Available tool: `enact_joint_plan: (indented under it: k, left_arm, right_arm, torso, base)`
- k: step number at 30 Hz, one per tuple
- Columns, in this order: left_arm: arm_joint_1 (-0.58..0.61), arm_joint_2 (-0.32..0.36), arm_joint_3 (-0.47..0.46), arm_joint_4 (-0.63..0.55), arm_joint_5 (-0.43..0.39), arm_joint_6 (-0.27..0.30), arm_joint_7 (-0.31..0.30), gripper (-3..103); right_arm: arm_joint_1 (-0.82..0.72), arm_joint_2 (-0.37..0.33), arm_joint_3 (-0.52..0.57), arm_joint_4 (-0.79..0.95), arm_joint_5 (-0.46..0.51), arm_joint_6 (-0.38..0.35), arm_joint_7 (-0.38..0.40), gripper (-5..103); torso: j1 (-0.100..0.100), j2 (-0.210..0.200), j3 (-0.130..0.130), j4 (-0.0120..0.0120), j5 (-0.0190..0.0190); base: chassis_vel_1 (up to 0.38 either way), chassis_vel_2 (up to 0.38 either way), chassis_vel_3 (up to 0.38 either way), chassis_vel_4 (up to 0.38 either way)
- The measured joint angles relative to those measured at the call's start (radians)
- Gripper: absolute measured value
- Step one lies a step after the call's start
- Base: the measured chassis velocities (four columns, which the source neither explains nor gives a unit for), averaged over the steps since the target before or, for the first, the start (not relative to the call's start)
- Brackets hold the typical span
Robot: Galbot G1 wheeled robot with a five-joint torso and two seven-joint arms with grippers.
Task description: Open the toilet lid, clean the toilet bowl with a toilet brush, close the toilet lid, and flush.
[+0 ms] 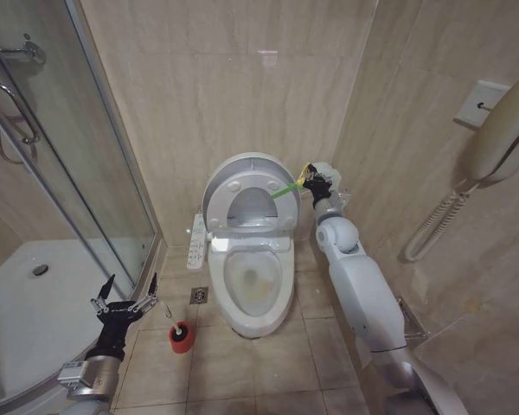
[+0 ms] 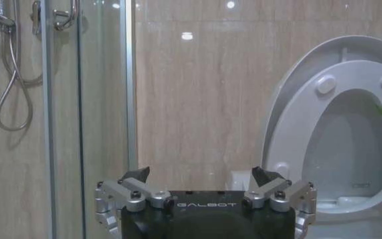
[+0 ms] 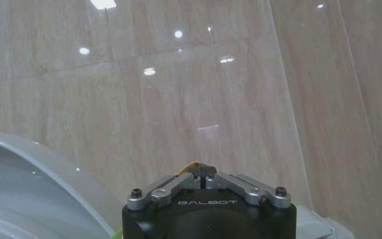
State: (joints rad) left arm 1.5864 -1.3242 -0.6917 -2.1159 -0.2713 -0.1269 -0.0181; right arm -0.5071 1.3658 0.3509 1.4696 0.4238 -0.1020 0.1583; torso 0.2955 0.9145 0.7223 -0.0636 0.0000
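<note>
At frame centre, the toilet bowl (image 1: 255, 290) lies uncovered, the toilet lid (image 1: 242, 186) upright against the wall. The right gripper (image 1: 310, 180), fingers pressed together, pinches the green-and-yellow band (image 1: 287, 188). Lower left, the left gripper (image 1: 124, 301) hangs spread to the left of the toilet brush (image 1: 176, 329).

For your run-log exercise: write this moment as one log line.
toilet lid: raised | right gripper: shut on green-and-yellow band | left gripper: open, near shower | toilet brush: in holder
</note>
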Motion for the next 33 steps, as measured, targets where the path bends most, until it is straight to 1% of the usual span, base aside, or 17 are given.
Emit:
enact_joint_plan:
  k: [10,12,14,19,24,27,33]
  left_arm:
    - [-0.001,0.0,0.0,0.0,0.0,0.0,0.0,100]
    - [-0.001,0.0,0.0,0.0,0.0,0.0,0.0,100]
    - [-0.001,0.0,0.0,0.0,0.0,0.0,0.0,100]
    - [0.0,0.0,0.0,0.0,0.0,0.0,0.0,100]
    - [0.0,0.0,0.0,0.0,0.0,0.0,0.0,100]
    - [-0.001,0.0,0.0,0.0,0.0,0.0,0.0,100]
    - [0.0,0.0,0.0,0.0,0.0,0.0,0.0,100]
  right_arm:
    - [0.001,0.001,0.007,0.002,-0.016,0.018,0.008,0]
    - [-0.002,-0.003,0.018,0.005,-0.04,0.017,0.016,0]
    - [-0.004,-0.011,0.024,0.011,-0.054,0.015,0.02,0]
    - [-0.002,-0.019,0.023,0.011,-0.071,0.014,0.026,0]
    - [0.003,-0.01,0.017,-0.007,-0.08,0.006,0.027,0]
    - [0.017,0.004,0.006,-0.036,-0.084,-0.012,0.023,0]
    - [0.054,0.019,0.0,-0.09,-0.099,-0.007,0.021,0]
  torso:
    - [0.001,0.0,0.0,-0.0003,-0.0002]
    - [0.001,0.0,0.0,0.0004,0.0001]
    - [0.001,0.0,0.0,0.0006,0.0]
    - [0.0,0.0,0.0,-0.0001,0.0001]
    - [0.0,0.0,0.0,-0.0001,0.0]
    - [0.0,0.0,0.0,0.0,0.0]
    - [0.0,0.0,0.0,0.0001,-0.0001]
  base:
    - [-0.102,0.106,0.101,-0.104]
    - [-0.059,0.096,0.067,-0.058]
    - [0.0,0.0,0.0,0.0]
    - [0.012,-0.022,-0.011,0.014]
    - [0.014,-0.031,-0.018,0.02]
    - [0.0,0.0,0.0,0.0]
    - [0.0,0.0,0.0,0.0]
